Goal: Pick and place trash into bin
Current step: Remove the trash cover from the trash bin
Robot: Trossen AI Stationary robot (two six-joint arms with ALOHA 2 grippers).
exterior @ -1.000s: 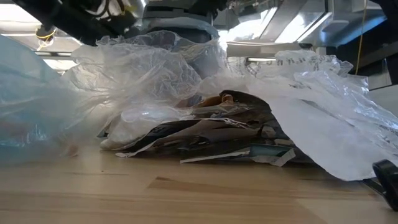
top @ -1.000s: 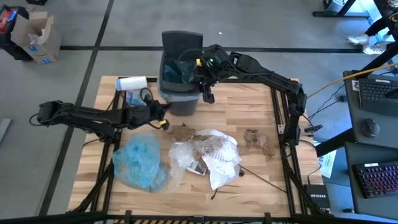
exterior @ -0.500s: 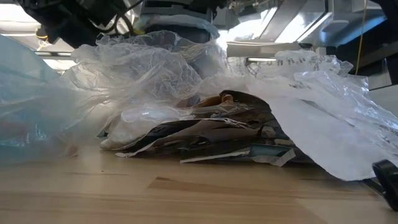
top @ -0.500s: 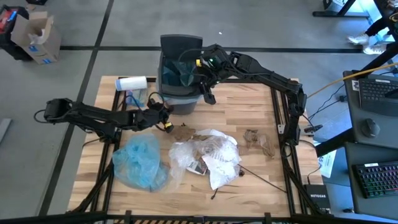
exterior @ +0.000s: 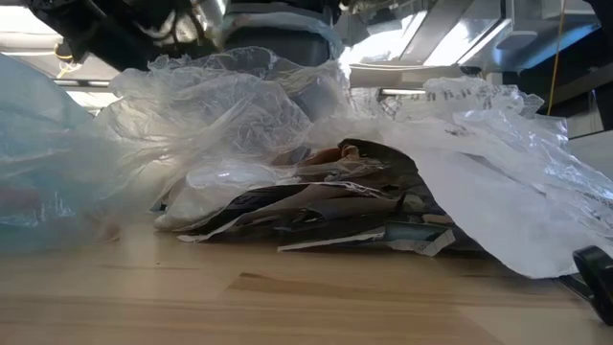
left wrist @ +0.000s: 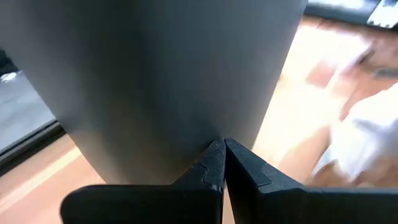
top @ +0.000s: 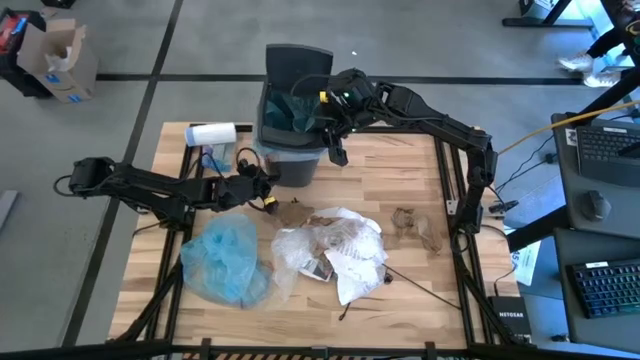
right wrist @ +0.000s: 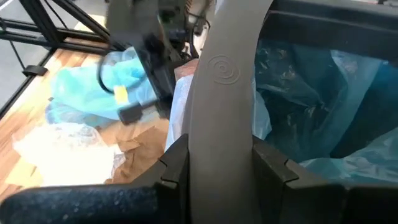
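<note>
The bin (top: 288, 130) stands at the top middle of the table (top: 400, 290). The right gripper (right wrist: 214, 163) pinches its rim. The left gripper (left wrist: 222, 163), fingers pressed together and empty, sits against the bin's wall. The trash (top: 330, 250) lies below, untouched. Next, I think, the left one must go grab some.

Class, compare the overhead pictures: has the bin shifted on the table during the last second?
Yes. The bin, gripped at its rim by the right claw, has tilted and slid slightly toward the table's right side, away from the white roll.
</note>
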